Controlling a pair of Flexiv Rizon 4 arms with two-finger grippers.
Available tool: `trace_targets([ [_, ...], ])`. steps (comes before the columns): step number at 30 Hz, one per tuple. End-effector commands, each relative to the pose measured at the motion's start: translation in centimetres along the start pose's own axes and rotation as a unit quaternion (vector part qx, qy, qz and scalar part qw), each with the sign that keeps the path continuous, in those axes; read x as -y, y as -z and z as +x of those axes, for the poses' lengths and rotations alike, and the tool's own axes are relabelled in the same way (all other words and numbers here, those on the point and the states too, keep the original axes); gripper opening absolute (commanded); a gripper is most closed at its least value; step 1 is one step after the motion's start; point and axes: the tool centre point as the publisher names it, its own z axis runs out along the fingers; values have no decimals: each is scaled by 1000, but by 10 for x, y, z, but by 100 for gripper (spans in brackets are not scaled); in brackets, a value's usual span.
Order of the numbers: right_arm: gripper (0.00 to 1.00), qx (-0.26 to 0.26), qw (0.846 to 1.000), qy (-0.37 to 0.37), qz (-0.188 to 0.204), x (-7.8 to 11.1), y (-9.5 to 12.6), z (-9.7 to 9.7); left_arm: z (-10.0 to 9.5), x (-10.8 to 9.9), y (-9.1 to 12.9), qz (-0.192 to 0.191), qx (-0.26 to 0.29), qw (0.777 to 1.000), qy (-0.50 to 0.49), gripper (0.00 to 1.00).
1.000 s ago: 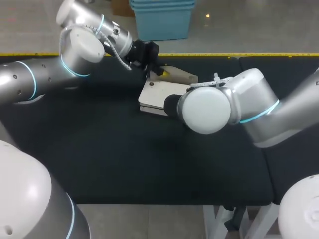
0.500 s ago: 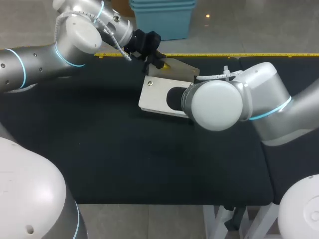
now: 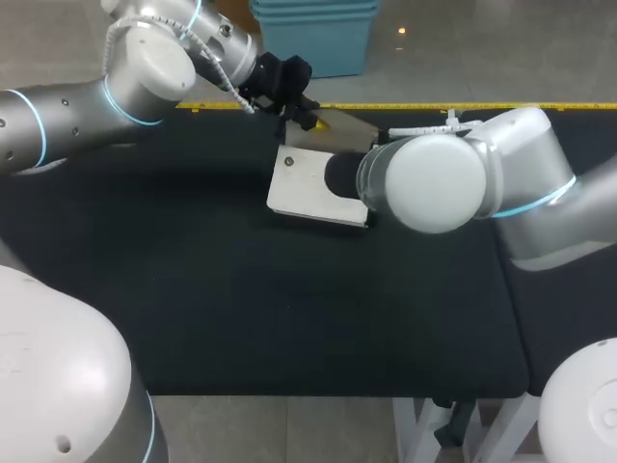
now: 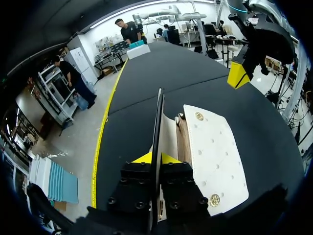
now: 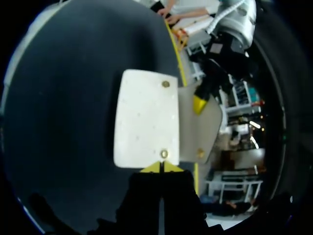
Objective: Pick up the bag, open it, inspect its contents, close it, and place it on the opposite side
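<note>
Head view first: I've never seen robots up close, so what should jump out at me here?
A cream bag lies toward the far edge of the black table, half hidden by the bulky silver right arm. The left gripper holds the bag's flap raised between its yellow tips. The right gripper, tips together, is at the bag's other end.

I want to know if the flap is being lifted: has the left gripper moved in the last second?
Yes. In the head view the left gripper has shifted toward the far edge of the table, carrying the flap of the bag with it.
</note>
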Motion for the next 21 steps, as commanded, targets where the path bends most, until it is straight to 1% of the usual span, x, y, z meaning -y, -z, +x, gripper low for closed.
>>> trace_targets([
  [1,0,0,1000,4,18,-7,-7,-9,10,13,8,-9,12,1000,7,0],
  [7,0,15,1000,11,21,-15,-9,-23,17,27,21,-17,25,1000,8,0],
  [14,0,23,999,15,23,-21,-17,-35,19,30,35,5,40,999,12,0],
  [21,0,31,999,17,27,-21,-19,-51,21,32,41,27,42,999,1,0],
])
